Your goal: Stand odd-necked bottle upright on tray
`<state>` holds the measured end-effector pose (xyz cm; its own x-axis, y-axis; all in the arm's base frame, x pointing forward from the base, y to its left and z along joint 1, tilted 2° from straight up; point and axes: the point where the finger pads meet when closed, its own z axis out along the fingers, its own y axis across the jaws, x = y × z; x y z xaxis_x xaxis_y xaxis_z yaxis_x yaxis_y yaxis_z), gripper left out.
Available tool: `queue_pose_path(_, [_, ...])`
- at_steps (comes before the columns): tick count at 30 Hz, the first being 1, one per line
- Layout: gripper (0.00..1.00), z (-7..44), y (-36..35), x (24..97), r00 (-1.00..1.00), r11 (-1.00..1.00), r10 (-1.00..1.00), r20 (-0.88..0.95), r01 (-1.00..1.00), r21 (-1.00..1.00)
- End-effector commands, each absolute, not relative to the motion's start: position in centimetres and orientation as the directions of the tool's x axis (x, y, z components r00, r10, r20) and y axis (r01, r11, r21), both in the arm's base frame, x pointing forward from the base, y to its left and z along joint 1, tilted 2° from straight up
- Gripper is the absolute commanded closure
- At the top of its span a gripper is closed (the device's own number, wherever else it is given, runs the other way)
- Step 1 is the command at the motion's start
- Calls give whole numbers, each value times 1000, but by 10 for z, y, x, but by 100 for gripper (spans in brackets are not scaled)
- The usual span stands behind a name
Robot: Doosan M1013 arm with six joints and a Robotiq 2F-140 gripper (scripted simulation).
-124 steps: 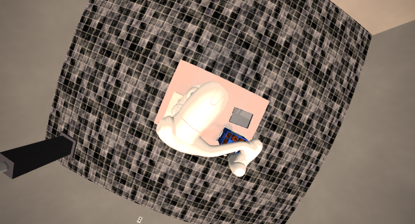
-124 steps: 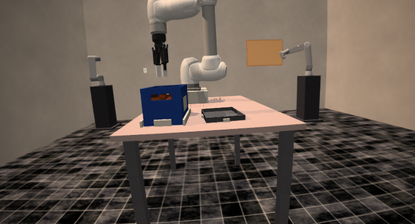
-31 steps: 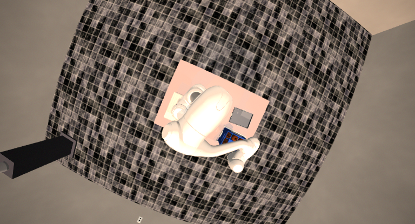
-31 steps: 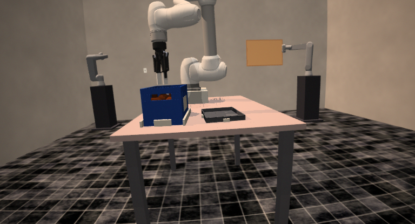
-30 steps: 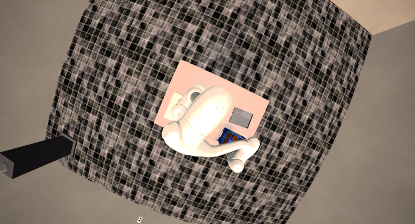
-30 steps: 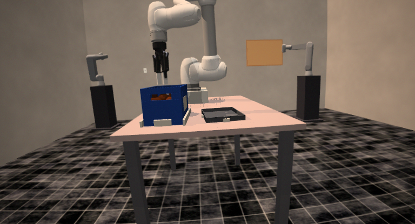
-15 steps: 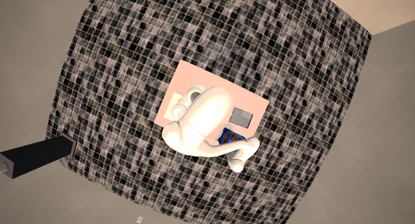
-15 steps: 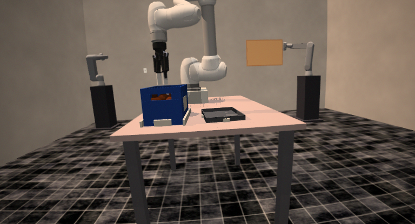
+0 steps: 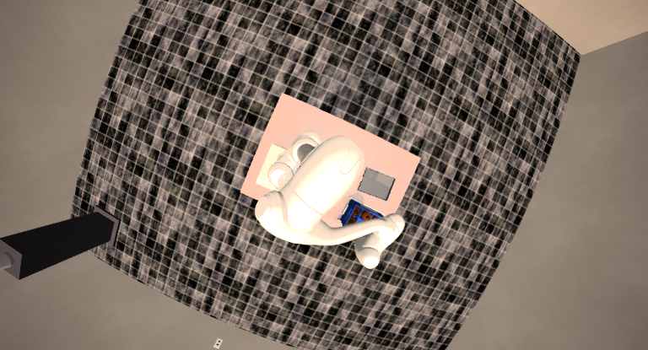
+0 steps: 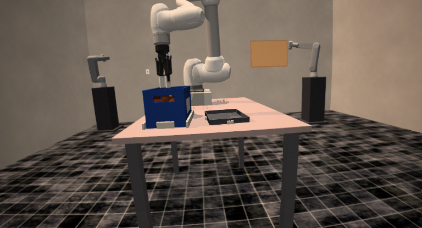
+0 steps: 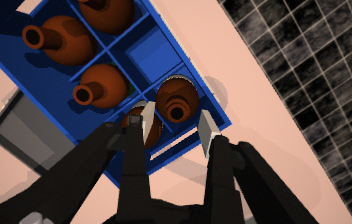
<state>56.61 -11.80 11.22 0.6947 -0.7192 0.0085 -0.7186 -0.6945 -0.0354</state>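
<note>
The blue crate [image 9: 348, 212] [image 10: 165, 112] [image 11: 7, 57] stands level on the table. It holds several brown bottles; in the wrist view, one bottle [image 11: 177, 92] is in a corner cell, another bottle [image 11: 149, 135] is partly hidden behind a finger, and a third bottle [image 11: 109, 85] is farther left. One cell beside the corner bottle is empty. My gripper [image 10: 165, 82] [image 11: 177, 116] is open and points down over the crate; in the wrist view its fingertips appear on either side of the corner bottle's neck, with gaps. The dark tray [image 9: 375, 183] [image 10: 227, 116] [image 11: 24, 135] is level and empty. Neck thicknesses cannot be compared.
Pale blocks sit against the crate's base, such as the front block [image 10: 165, 124]. A small pale block [image 10: 229, 122] sits at the tray's front. The crate's raised walls and dividers surround the bottles. The pink table [image 9: 289, 116] [image 10: 274, 123] ends close to the crate.
</note>
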Motion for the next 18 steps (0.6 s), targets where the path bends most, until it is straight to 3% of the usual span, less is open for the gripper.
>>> queue_pose_path(1, [62,109,-118,566,695,-695,-719,9,-719,-36])
queue_pose_path(18, [62,91,-118,567,695,-695,-719,9,-719,-36])
